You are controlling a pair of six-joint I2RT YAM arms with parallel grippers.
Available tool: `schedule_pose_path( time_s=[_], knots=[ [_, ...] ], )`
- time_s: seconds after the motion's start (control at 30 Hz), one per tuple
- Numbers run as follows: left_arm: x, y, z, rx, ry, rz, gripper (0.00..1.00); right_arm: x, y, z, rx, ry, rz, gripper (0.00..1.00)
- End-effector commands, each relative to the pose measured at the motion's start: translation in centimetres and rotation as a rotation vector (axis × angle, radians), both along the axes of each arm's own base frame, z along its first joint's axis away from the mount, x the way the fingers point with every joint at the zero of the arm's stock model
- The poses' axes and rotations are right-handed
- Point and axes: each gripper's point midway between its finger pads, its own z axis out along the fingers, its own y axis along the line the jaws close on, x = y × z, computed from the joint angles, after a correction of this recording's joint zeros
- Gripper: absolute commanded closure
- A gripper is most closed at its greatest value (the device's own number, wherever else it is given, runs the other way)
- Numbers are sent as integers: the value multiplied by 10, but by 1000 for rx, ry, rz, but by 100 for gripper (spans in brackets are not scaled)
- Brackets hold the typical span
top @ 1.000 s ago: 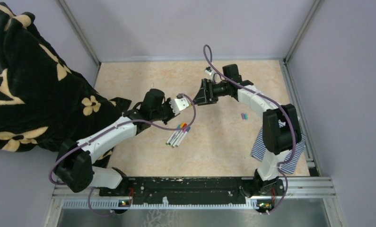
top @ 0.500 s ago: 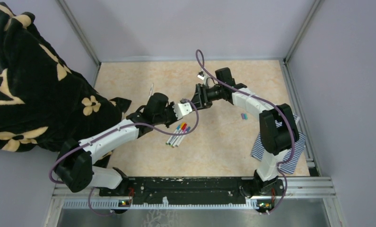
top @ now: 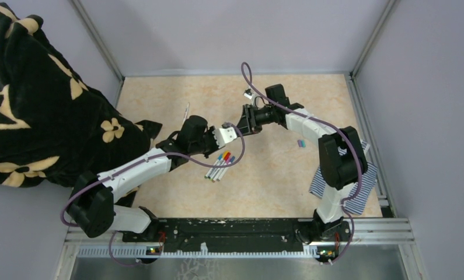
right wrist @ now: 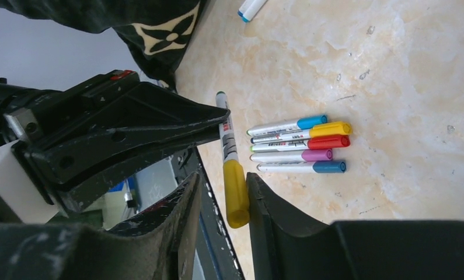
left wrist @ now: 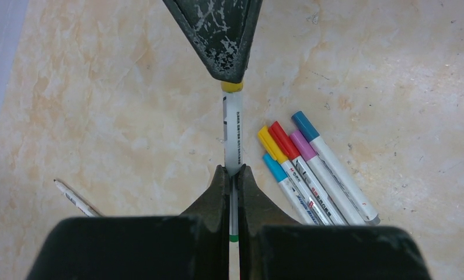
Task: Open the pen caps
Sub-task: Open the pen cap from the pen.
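My left gripper [left wrist: 233, 175] is shut on the white barrel of a pen [left wrist: 233, 137], held level above the table. Its yellow pen cap [right wrist: 236, 192] points at my right gripper [right wrist: 223, 178]. The cap lies between the right gripper's jaws, touching one finger, with a gap to the other. From above, the left gripper [top: 228, 133] and the right gripper [top: 241, 123] meet tip to tip mid-table. Several capped pens [top: 220, 166] lie side by side below them, with blue, yellow, red and purple caps [left wrist: 288, 140].
Two loose caps [top: 301, 143] lie to the right. A thin pen [top: 187, 111] lies at the back left. A black flowered blanket [top: 42, 105] fills the left side. A striped cloth [top: 340, 186] lies under the right arm.
The right gripper has moved left onto the yellow cap and its jaws have narrowed around it. The left arm shifted slightly, still gripping the pen.
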Motion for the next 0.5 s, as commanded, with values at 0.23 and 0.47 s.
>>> schedule_pose_path(
  time_s=[0.23, 0.47],
  knots=[
    [-1, -3, 11, -36, -38, -11, 100, 7, 5, -10, -4, -15, 5, 79],
    [-2, -3, 11, -37, -35, -16, 93, 7, 4, -10, -4, -19, 11, 100]
  ],
)
